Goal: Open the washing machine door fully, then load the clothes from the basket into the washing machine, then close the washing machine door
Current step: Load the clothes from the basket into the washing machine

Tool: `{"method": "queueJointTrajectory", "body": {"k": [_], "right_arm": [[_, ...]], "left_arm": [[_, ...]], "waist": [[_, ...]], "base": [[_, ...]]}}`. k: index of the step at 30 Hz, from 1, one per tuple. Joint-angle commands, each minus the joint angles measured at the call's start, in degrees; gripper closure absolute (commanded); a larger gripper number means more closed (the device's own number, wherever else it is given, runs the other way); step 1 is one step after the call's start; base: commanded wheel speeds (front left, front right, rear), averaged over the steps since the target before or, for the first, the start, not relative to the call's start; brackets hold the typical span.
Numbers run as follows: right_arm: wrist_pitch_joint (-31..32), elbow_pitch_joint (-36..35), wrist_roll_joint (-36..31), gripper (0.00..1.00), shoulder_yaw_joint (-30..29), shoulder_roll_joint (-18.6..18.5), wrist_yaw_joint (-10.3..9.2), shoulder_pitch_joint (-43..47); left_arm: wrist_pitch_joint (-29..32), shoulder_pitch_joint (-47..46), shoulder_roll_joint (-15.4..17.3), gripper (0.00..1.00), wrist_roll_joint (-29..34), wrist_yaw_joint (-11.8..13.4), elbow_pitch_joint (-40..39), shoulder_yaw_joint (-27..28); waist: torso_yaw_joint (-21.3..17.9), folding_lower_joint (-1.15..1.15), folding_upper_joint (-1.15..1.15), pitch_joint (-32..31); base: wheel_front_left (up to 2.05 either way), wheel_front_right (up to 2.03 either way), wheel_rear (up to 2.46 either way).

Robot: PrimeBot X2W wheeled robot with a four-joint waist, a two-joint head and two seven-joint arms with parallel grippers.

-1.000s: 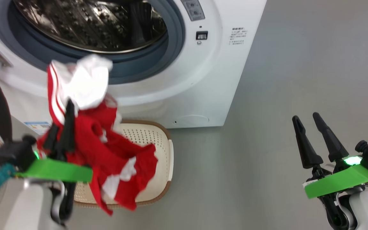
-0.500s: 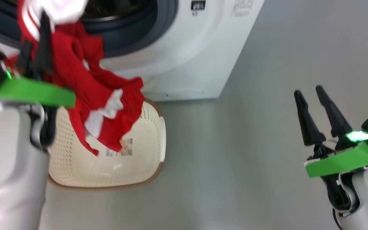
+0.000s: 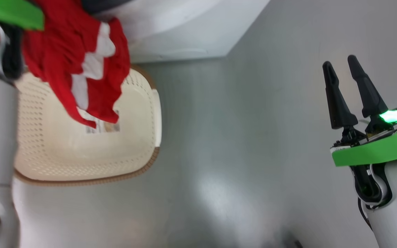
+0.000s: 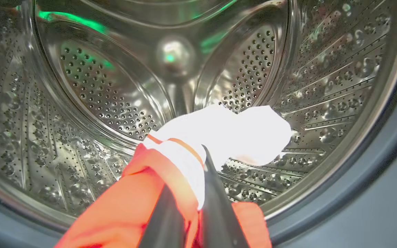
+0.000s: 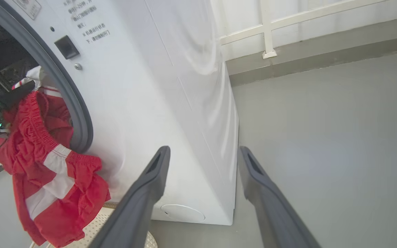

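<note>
Holding the clothes [image 4: 140,210] at the mouth of the washing machine [image 5: 171,103], my left gripper [image 4: 188,186] is clamped on the red and white bundle, its fingers pointing into the steel drum [image 4: 98,93]. Most of the cloth hangs outside, trailing down over the basket [image 3: 143,113] on the floor in front. I judge I should reach deep, past the grey seal [image 5: 80,113], before letting go, so the tail follows in and nothing drapes over the rim. My right gripper [image 3: 340,63] stands open and empty, well off to the right. Printed lines [image 5: 93,26] on the machine's front and a sticker [image 3: 110,127] on the basket floor are too small to read.
</note>
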Motion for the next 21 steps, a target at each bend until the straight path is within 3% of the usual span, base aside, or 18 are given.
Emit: {"method": "queueJointTrajectory", "body": {"k": [1, 14, 21], "right_arm": [[-0.3, -1.6, -0.6, 0.00, 0.7, -0.1, 0.52, 0.5], [-0.3, -2.6, -0.9, 0.00, 0.5, 1.0, 0.52, -0.9], [-0.3, -2.8, -1.1, 0.00, 0.8, 1.5, 0.52, -1.4]], "left_arm": [[-0.4, -2.9, 3.2, 1.00, 0.4, -0.2, -0.3, 1.1], [-0.4, -15.3, 3.4, 1.00, 3.7, 0.3, 4.9, 2.6], [-0.5, -17.2, 3.0, 1.00, 9.5, 3.6, -7.2, 5.7]], "waist": [[-2.7, 0.00, -0.01, 5.4], [-5.0, 0.00, -0.01, 11.4], [-5.9, 0.00, -0.01, 12.4]], "base": [[0.00, 0.00, 0.00], [0.00, 0.00, 0.00], [0.00, 0.00, 0.00]]}}
